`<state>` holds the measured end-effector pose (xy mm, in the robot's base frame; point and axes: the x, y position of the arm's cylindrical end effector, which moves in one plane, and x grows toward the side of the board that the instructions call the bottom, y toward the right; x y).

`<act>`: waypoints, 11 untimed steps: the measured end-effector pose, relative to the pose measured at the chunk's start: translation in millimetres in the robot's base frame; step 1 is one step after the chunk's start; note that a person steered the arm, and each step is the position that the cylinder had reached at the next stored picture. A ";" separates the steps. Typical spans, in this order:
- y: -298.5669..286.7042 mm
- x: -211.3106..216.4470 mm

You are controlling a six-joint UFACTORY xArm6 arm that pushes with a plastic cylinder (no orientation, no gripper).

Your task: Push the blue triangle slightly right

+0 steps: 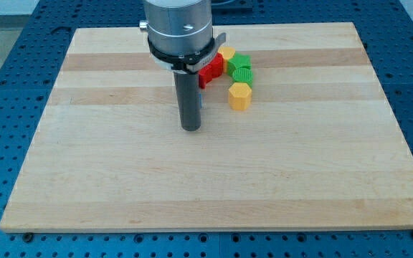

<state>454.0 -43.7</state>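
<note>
My dark rod comes down from the silver arm head at the view's top centre, and my tip [191, 128] rests on the wooden board [120, 179]. Only a thin blue sliver [200, 105] shows at the rod's right edge; the rest of the blue triangle is hidden behind the rod, so its shape cannot be made out. My tip is just in front of and to the left of that sliver, touching or nearly touching it.
A cluster sits right of the rod: a red block [211, 70], a yellow block [227, 54], two green blocks [241, 61] [241, 74], and a yellow hexagon [239, 95] right of the blue sliver. A blue perforated table [6, 107] surrounds the board.
</note>
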 end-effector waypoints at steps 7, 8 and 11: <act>-40.9 -14.2; -37.4 -27.1; -25.8 -31.7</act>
